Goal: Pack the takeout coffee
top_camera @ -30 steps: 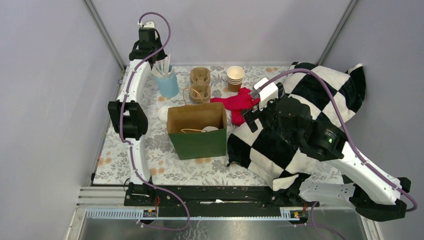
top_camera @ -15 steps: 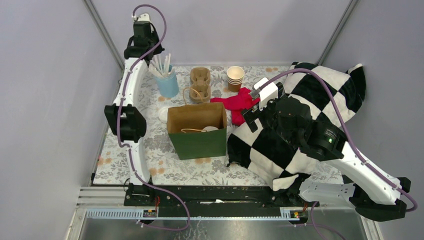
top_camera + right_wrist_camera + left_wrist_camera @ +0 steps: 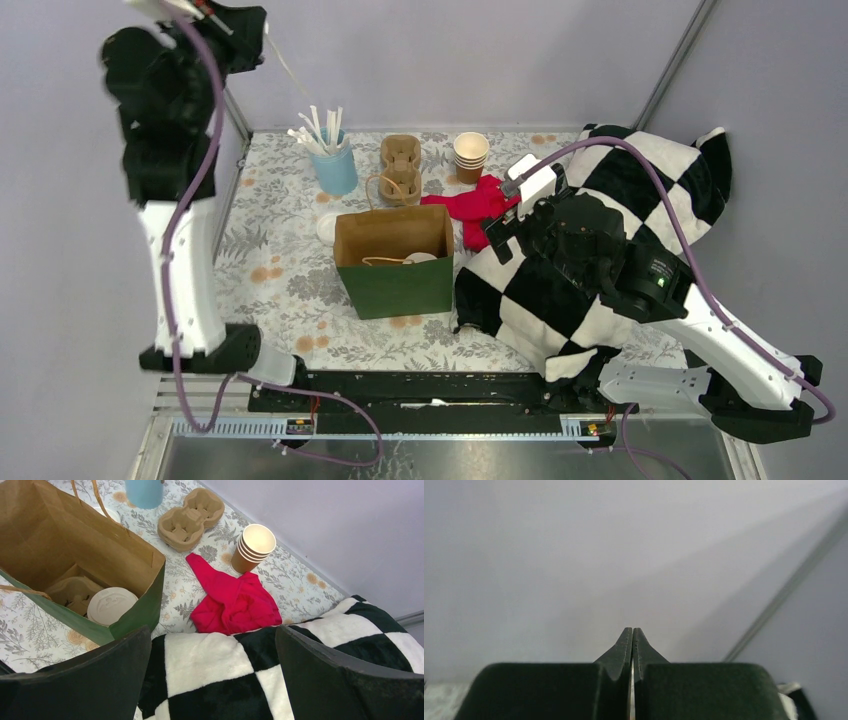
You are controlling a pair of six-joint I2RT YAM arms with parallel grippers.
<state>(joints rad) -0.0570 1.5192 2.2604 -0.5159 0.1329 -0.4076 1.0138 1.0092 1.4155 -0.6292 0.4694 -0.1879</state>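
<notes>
The takeout coffee [image 3: 111,605] sits inside the paper bag [image 3: 75,540], in a pulp cup carrier [image 3: 70,592]. The embossing on its lid is too small to read. The right gripper [image 3: 212,632] gapes wide above the checkered blanket [image 3: 210,665]. The left gripper [image 3: 632,630] is pressed closed on a thin white stick.

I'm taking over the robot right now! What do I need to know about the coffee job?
Left gripper: shut, raised high near the back wall, apparently pinching a thin white stick.
Right gripper: open and empty, above the checkered blanket.
Takeout coffee: inside the paper bag, sitting in a carrier; only its white lid shows.
Done: the coffee looks packed.
Left: probably drop the stick into the bag; nothing else is clearly needed.
</notes>
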